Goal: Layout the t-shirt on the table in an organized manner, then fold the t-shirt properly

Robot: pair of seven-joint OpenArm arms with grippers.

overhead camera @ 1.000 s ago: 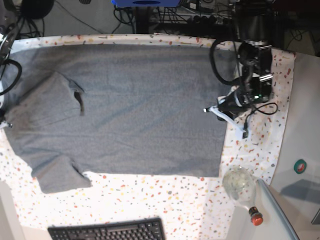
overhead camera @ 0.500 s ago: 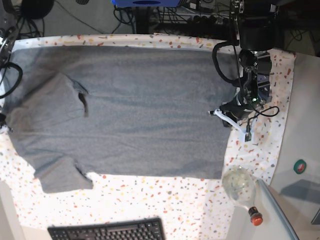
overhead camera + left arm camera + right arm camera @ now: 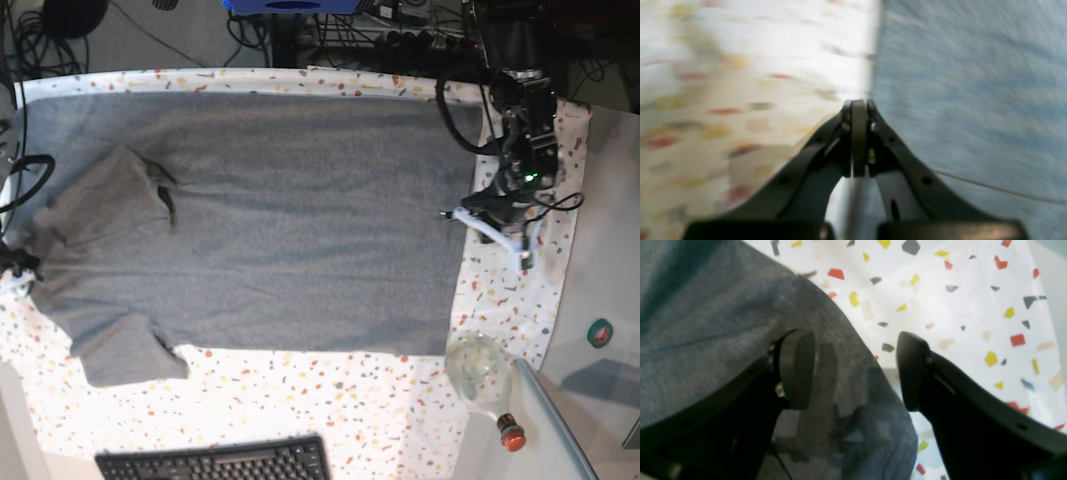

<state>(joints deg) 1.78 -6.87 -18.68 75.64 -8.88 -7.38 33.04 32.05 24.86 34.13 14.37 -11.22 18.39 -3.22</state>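
The grey t-shirt [image 3: 280, 220] lies spread flat across the speckled table [image 3: 330, 400], with its hem to the right and its sleeves to the left. My left gripper [image 3: 450, 214] is at the hem's edge and shut on it. In the left wrist view its fingertips [image 3: 858, 110] meet right on the border between the t-shirt [image 3: 967, 100] and the table [image 3: 740, 83]. My right gripper [image 3: 855, 370] stands open over a sleeve edge of the t-shirt [image 3: 723, 323], with nothing pinched. It shows only at the left border of the base view [image 3: 12, 268].
A black keyboard [image 3: 215, 462] sits at the front edge. A round glass bottle [image 3: 480, 372] with a red cap stands at the front right, near a grey side surface with a green roll [image 3: 600, 332]. Cables and stands crowd the back edge.
My right gripper has opened and let go of the sleeve. My left gripper has moved right, and the whole t-shirt has slid slightly right with it.
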